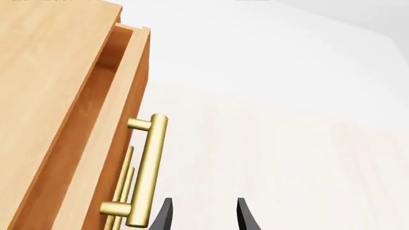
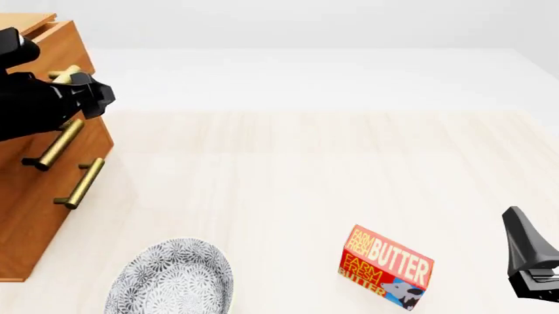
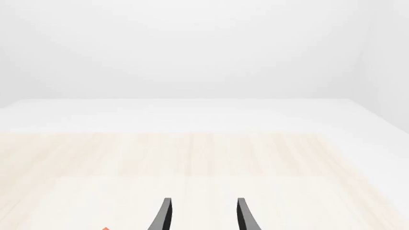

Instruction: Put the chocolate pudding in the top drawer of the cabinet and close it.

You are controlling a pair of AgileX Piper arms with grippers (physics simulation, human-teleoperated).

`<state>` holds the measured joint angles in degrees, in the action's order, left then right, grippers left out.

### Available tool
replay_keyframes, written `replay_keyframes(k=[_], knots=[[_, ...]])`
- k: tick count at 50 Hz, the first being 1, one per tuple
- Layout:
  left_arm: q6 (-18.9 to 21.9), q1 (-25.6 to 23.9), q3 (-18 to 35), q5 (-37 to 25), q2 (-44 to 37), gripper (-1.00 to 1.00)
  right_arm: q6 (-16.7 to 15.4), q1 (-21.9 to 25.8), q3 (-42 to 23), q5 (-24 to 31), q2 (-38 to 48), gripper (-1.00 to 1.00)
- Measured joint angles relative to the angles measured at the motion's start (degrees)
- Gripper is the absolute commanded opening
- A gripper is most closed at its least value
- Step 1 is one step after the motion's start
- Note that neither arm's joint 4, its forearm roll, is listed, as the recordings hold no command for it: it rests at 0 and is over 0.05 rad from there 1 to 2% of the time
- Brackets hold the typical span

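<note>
Your left gripper (image 1: 201, 215) hangs just beside the top drawer (image 1: 118, 96), fingers spread and empty, close to its brass handle (image 1: 147, 170). The drawer stands slightly open in the cabinet (image 2: 39, 196). Your right gripper (image 3: 201, 215) hovers low over the table (image 2: 306, 170), also spread. The chocolate pudding isn't visible.

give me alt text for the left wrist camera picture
The top drawer of the wooden cabinet stands slightly open, its brass handle just beside the open left gripper, above a pale table.
</note>
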<state>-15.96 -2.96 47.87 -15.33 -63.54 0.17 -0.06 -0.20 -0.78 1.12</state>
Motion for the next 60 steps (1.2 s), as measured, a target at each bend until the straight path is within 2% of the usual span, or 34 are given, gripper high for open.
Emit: replay_keyframes(k=[19, 33, 53, 60], knots=[[1.14, 2.51, 0.41, 0.24, -0.39, 1.00, 0.00, 0.00, 0.00, 0.00, 0.00, 1.00], [3.64, 7.49, -1.04, 2.88, -0.85, 1.00, 0.00, 0.00, 0.00, 0.00, 0.00, 1.00], [10.61, 10.44, -2.44, 4.81, -0.76, 1.00, 0.00, 0.00, 0.00, 0.00, 0.00, 1.00], [11.93, 10.45, -2.77, 4.80, -0.40, 1.00, 0.00, 0.00, 0.00, 0.00, 0.00, 1.00]])
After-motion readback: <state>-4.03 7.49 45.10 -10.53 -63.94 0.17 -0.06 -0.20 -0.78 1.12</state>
